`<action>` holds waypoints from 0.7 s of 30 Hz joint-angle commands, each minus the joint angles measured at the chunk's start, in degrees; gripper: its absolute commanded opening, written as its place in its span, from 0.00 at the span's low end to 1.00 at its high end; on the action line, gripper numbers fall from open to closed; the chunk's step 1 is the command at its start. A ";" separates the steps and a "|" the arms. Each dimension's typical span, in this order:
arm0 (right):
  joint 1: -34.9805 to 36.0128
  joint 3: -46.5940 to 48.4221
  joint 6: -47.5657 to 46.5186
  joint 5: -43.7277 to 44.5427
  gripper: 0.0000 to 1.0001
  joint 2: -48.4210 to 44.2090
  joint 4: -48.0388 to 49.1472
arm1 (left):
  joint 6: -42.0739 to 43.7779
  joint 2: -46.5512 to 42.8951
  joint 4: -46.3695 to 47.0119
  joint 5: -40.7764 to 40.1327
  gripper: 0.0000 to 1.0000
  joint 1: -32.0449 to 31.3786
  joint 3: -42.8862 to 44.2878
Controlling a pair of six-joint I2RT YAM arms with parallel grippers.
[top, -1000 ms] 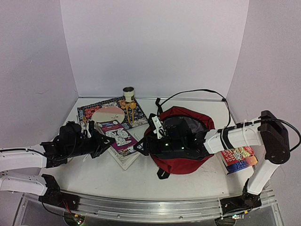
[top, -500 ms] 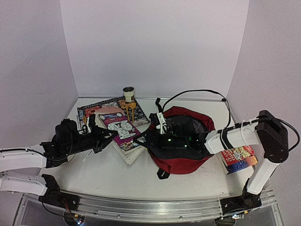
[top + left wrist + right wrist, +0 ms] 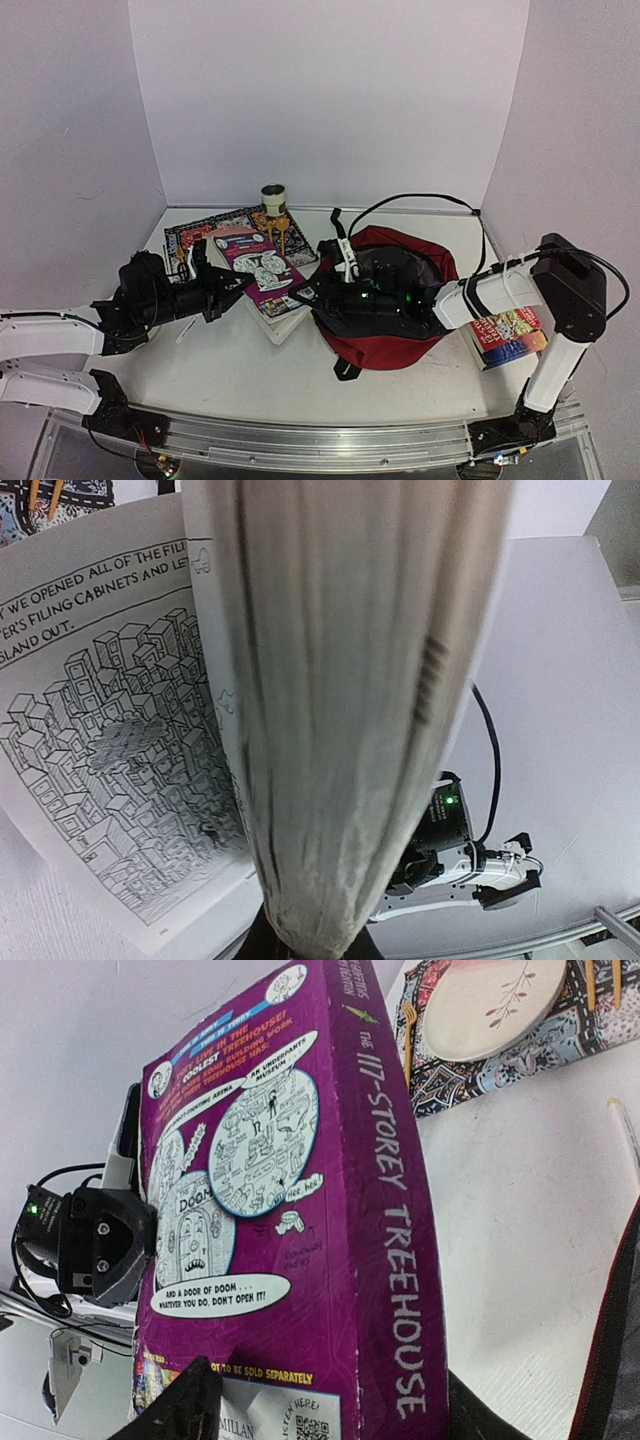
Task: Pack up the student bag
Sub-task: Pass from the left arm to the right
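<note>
Left hand is closed on the purple book and holds it up above the counter, the pages falling a little open on the side of its camera. The right hand has one finger on each side of the book's lower end, but I cannot tell if they already press on it. The student bag lies on the counter right of the centre, its mouth turned upward and showing dark lining, and the right arm reaches across it. I judge the bag to be soft and light, with no stiffness of its own: the cloth will sag and the mouth may fold shut when something pushes on it. A good place to take hold seems the rim of the opening or a black strap, not the loose red side. The book is stiff and should slide in easily if the mouth is held wide. The counter is white, smooth and probably a bit slippery, closed by pale walls on three sides. At the back stand a patterned mat and a paper cup; a colourful book lies just right of the bag.
</note>
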 commanded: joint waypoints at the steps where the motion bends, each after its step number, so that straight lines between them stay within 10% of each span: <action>1: 0.10 -0.44 0.90 -3.74 0.42 -0.77 8.94 | -0.40 -0.14 10.14 1.05 0.00 -0.07 0.33; 10: -0.73 -3.13 0.16 -2.97 0.00 -4.75 11.83 | -2.66 1.83 10.04 -0.84 0.15 -0.07 -3.40; 21: -0.94 -7.20 1.19 4.79 0.00 -13.05 13.71 | -4.01 2.72 9.61 -4.48 0.72 -0.08 -5.64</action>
